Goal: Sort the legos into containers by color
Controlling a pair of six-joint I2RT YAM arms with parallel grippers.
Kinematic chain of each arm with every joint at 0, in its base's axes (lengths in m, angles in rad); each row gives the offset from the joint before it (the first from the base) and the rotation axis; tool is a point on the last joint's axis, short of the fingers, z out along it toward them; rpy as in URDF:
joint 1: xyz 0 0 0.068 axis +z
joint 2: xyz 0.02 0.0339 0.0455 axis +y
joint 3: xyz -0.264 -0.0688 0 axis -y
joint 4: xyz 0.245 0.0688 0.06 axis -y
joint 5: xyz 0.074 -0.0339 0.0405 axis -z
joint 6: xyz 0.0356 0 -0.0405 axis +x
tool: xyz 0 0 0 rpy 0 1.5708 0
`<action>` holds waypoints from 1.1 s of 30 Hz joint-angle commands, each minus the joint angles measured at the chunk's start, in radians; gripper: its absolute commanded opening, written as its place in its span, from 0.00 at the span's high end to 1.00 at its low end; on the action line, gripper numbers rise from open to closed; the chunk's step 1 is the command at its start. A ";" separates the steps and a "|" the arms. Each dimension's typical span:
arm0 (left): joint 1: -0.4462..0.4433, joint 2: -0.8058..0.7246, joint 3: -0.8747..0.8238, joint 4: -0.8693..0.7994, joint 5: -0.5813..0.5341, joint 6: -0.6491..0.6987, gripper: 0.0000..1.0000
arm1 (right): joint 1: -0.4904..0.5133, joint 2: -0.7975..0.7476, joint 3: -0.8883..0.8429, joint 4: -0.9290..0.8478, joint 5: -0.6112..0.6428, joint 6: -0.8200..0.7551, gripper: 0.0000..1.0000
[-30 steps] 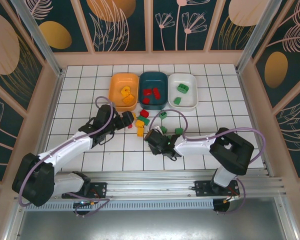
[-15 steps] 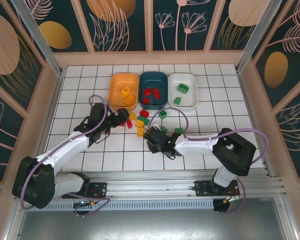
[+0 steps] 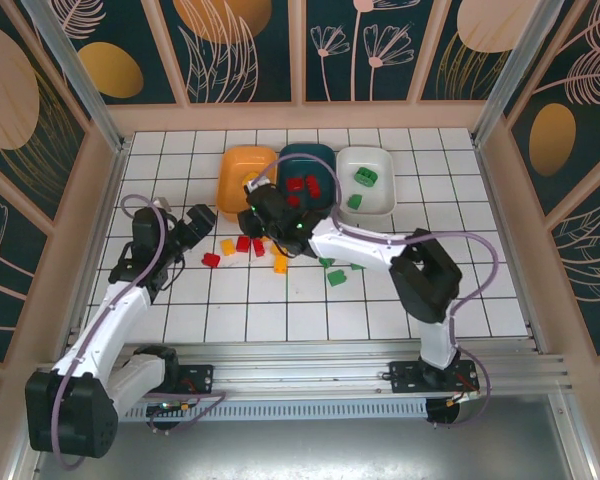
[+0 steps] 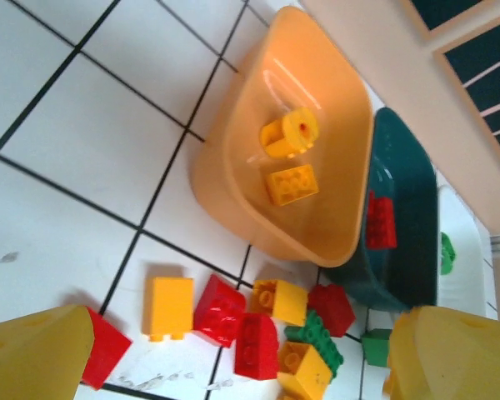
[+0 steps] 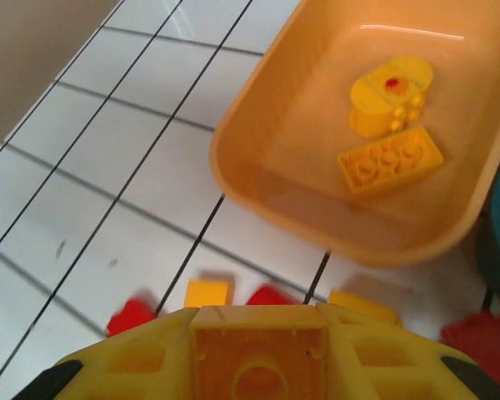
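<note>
Three bowls stand side by side at the middle of the far edge of the table (image 3: 450, 205): orange bowl (image 3: 235, 175) on the left, teal bowl (image 3: 325, 163) in the middle, white bowl (image 3: 378, 195) on the right. The right arm reaches across toward the far edge. The right gripper (image 3: 267, 214) hangs over the near rim of the orange bowl and partly covers it in the top view. In its wrist view the jaws are clenched on a yellow-orange brick (image 5: 258, 354), hollow underside toward the camera, with the bowl just beyond. Two yellow pieces (image 4: 292, 184) lie inside the orange bowl (one rounded, one a flat studded plate). Red bricks (image 3: 302, 185) lie in the teal bowl and green bricks (image 3: 365, 178) in the white bowl. The left gripper (image 3: 201, 224) sits left of the bowls, between them and the left edge. Its jaws are released and spread wide with nothing between them, and its fingers (image 4: 33, 358) frame the loose pile. Loose legos (image 3: 243, 244), red and yellow, lie on the tiles just on the near side of the orange bowl. Loose green ones (image 3: 336, 277) lie further toward the table's middle. One red brick (image 3: 211, 260) lies a little left of the rest, well below the left fingers, and does not touch them.
</note>
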 commanded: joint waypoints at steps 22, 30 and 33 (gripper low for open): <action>0.008 0.033 -0.048 0.025 0.154 0.027 0.03 | -0.114 -0.019 0.104 -0.056 0.084 -0.077 0.36; 0.003 0.140 -0.126 0.193 0.297 -0.062 0.18 | -0.173 -0.339 -0.448 0.001 0.112 -0.046 0.29; -0.030 0.155 -0.122 0.233 0.294 -0.098 0.20 | -0.185 -0.363 -0.505 -0.005 0.111 -0.048 0.28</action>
